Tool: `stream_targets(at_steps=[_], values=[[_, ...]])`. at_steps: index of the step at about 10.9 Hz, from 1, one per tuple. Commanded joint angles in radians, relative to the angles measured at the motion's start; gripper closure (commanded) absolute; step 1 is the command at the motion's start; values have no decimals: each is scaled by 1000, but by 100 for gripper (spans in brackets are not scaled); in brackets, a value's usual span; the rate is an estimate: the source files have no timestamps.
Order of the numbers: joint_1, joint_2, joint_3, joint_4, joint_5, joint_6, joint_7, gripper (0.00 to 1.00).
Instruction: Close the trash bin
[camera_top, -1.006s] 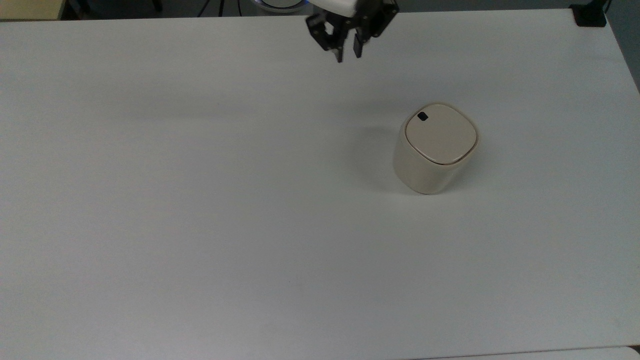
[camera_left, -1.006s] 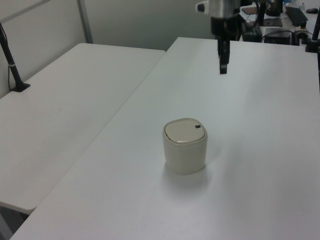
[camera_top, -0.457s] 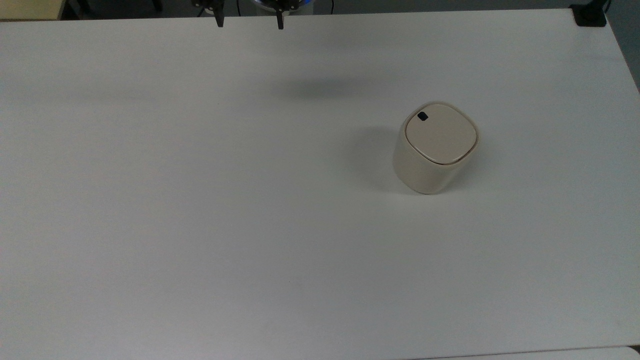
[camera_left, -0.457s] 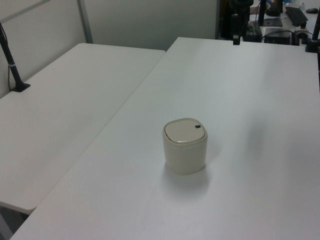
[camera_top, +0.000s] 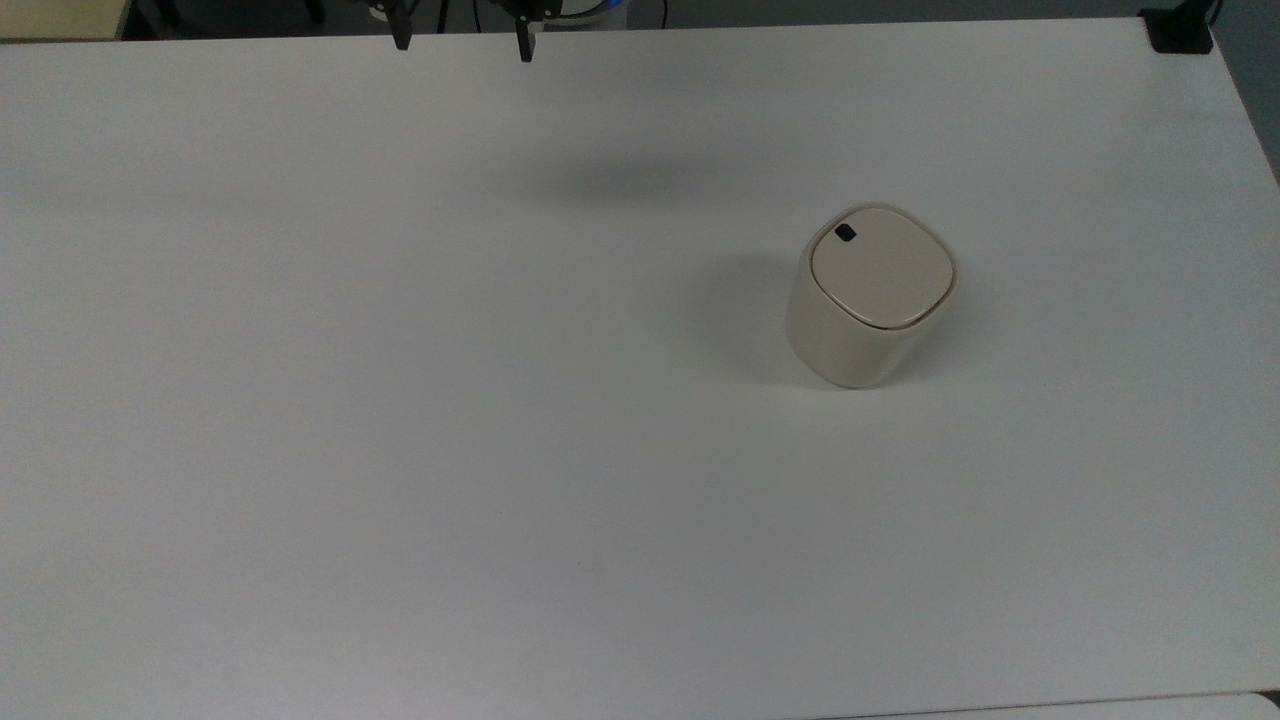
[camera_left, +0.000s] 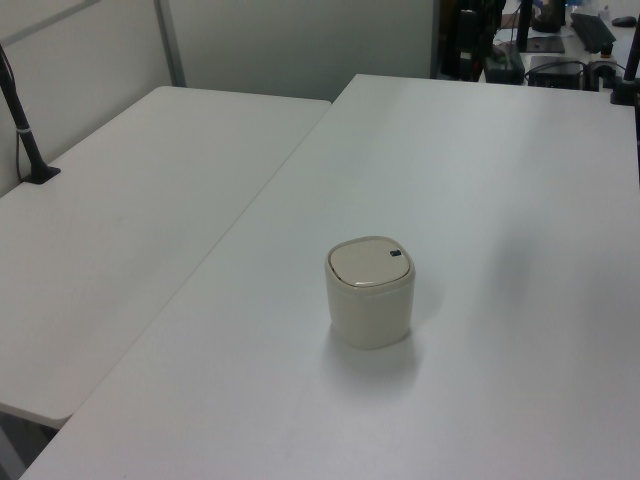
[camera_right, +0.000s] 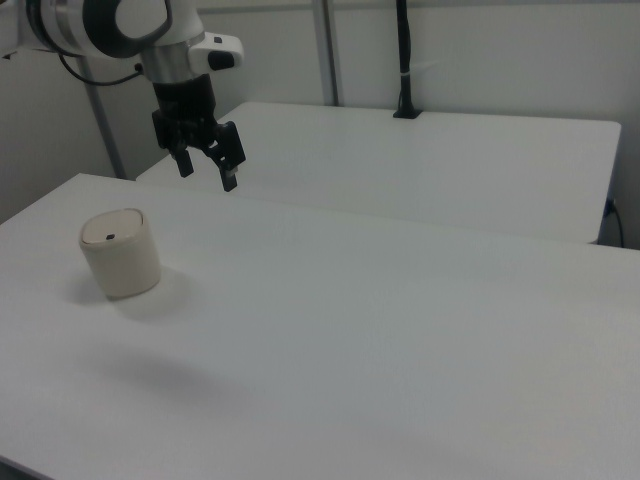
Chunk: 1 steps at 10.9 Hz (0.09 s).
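We see the gripper (camera_right: 207, 171) spread wide and empty, raised well apart from the trash bin (camera_right: 121, 253), whose lid (camera_top: 880, 265) lies flat.

i see the trash bin (camera_top: 866, 300) standing upright on the white table (camera_top: 400, 400), toward the top view's right and the right view's left. it is a small cream-beige tub with rounded-square sides. its flat lid (camera_top: 880, 265) lies shut and level in the rim, with a small black mark (camera_top: 845, 233) near one corner.
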<state>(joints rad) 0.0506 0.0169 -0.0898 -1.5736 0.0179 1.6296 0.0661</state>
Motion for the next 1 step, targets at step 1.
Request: stream_targets(at_steps=[1], values=[[-6, -6, -5, -11, -10, 26, 17, 0]])
